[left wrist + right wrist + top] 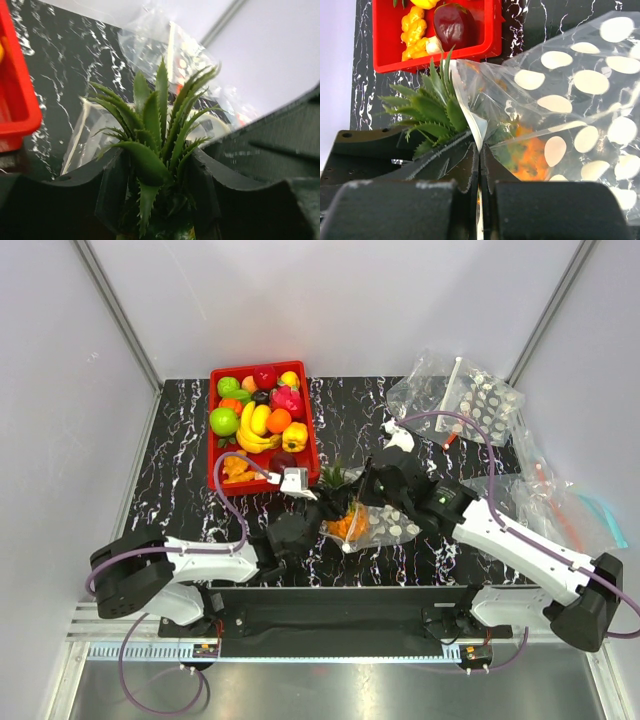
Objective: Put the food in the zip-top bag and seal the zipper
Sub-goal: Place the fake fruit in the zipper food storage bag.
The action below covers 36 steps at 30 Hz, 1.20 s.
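Left gripper [157, 195] opening around pineapple [150, 165] leaves; right gripper [480, 162] pinches bag [580, 95] mouth edge. Loading step: fruit half in. Next: push deeper, release.

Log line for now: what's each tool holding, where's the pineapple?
left tool: opening around pineapple crown | right tool: pinching zip-top bag edge | pineapple: body inside bag, leaves outside | bag: not sealed
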{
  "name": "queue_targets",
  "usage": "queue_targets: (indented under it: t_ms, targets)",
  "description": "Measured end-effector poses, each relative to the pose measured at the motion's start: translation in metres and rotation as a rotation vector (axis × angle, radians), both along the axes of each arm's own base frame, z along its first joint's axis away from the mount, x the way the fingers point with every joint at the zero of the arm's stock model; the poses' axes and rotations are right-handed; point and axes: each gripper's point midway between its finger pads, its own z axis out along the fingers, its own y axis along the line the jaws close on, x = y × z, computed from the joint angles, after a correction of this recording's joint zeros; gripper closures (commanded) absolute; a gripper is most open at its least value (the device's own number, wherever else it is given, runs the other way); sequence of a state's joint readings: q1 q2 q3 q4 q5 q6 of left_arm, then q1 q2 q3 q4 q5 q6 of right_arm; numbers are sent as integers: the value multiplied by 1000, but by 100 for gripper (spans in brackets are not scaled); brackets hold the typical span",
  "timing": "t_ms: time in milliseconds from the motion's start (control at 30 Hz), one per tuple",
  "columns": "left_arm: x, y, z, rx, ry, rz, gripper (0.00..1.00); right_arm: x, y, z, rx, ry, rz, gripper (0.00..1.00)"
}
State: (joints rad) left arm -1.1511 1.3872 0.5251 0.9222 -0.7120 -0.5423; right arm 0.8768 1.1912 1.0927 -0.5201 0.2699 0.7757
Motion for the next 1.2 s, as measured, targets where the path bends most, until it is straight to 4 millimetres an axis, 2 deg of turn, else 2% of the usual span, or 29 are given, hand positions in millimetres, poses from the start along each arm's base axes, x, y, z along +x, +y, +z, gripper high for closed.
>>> queue_targets:
  t_ms: [33, 67, 167, 200, 433, 533, 633, 700, 800, 867, 967, 1100, 1200]
  targets:
    - [2, 0, 2, 7, 0, 9, 50, 0, 0, 1, 1, -2, -1, 100]
    - [3, 0, 3, 8, 1, 13, 43, 0, -1, 1, 2, -3, -2, 100]
    - [5, 3, -3, 30, 4, 28, 9, -1, -3, 3, -1, -8, -6, 100]
    - [7, 5, -6, 43, 3, 35, 4, 0, -6, 3, -6, -9, -15, 100]
    - [4, 5, -7, 120, 20, -23, 3, 1, -15, 2, -36, -9, -45, 100]
    - [3, 6, 10, 118, 36, -67, 4, 6, -22, 5, -32, -19, -72, 100]
    - [-6, -5, 45, 46, 33, -153, 6, 11, -29, 8, -19, -29, -96, 100]
    - [-11, -10, 59, 14, 33, -200, 6, 13, -34, 8, -14, -33, -109, 100]
    - [-17, -7, 63, 16, 58, -241, 5, 15, -41, 5, -10, -35, -128, 100]
    - [-14, 0, 58, 49, 91, -252, 5, 15, -45, 3, -11, -33, -136, 100]
    - [1, 17, 57, 93, 143, -243, 5, 15, -48, -3, -19, -24, -143, 100]
    - [18, 53, 62, 145, 180, -186, 6, 15, -51, -8, -24, -15, -149, 100]
    - [23, 74, 66, 181, 203, -167, 7, 17, -52, -6, -18, -20, -155, 100]
